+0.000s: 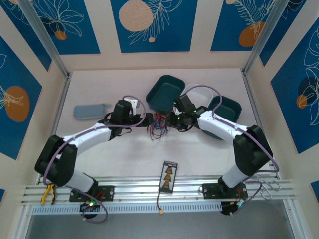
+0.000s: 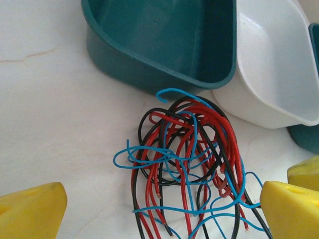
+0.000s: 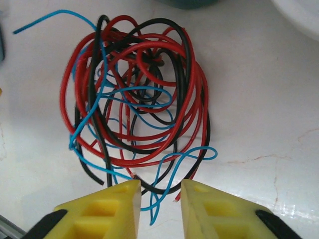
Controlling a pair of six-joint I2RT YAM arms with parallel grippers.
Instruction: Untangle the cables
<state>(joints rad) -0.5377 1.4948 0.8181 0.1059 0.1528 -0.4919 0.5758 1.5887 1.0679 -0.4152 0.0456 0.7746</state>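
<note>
Three-colour cables [image 3: 128,115] (red, blue, black) bunched on surface [image 3: 259,99], left end effector [image 2: 163,204] spread wide, right end effector [image 3: 160,199] narrowly parted, nothing gripped

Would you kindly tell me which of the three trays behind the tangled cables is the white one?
The middle tray: it alone is white, flanked by the left teal tray and the right teal tray.

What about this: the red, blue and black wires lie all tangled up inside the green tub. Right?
No. The red, blue and black wires are all tangled up, but on the white table beside the green tub, not inside it. The left wrist view shows this.
</note>
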